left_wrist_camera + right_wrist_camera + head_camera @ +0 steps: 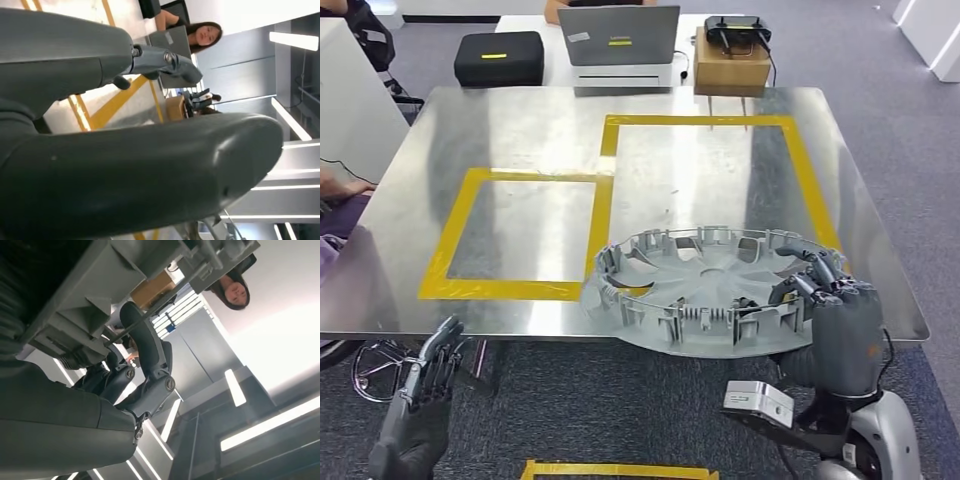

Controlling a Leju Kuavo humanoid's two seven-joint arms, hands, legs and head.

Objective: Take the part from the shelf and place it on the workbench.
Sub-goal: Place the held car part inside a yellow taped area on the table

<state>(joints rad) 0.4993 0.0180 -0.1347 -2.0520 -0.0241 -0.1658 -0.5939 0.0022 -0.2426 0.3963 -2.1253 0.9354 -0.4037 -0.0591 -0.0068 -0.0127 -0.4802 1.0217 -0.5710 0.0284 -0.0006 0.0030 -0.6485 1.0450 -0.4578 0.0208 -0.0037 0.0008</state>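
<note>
a metal workbench (410, 200) is carrying two yellow tape squares, a small one (518, 236) and a large one (712, 175) touching it. a grey part (697, 290) is held up by the right hand above the large square's near edge, overhanging the bench front.

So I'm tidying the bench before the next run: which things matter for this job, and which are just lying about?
Job: part, right hand gripping it, workbench.
Lying about: laptop, black case, cardboard box, controller.
</note>
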